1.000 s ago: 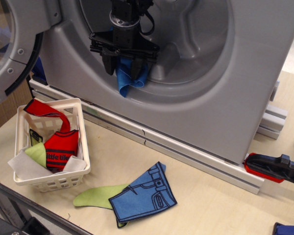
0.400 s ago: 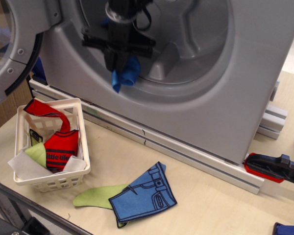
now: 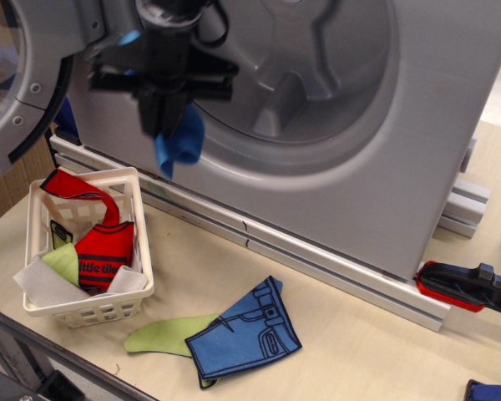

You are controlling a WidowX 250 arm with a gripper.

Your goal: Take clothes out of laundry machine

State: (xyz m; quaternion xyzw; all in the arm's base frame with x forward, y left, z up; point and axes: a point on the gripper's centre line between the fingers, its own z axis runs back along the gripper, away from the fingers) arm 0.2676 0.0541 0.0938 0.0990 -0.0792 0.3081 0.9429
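Note:
The silver-grey laundry machine (image 3: 401, 150) fills the back, its round drum opening at the top centre and its glass door (image 3: 17, 75) swung open at the left. My gripper (image 3: 167, 117) hangs in front of the machine's left front panel, outside the drum, blurred by motion. It is shut on the bright-blue cloth (image 3: 179, 142), which dangles folded below the fingers, above the table and up and to the right of the basket.
A white lattice basket (image 3: 138, 242) at the left holds a red striped shirt (image 3: 104, 251) and light cloths. A blue jeans-shaped piece (image 3: 246, 330) and a green cloth (image 3: 163, 334) lie on the table in front. A red-black tool (image 3: 459, 288) lies at the right.
My gripper has pulled out of the drum and moved left with the blue cloth, from the drum's lower rim to in front of the left panel.

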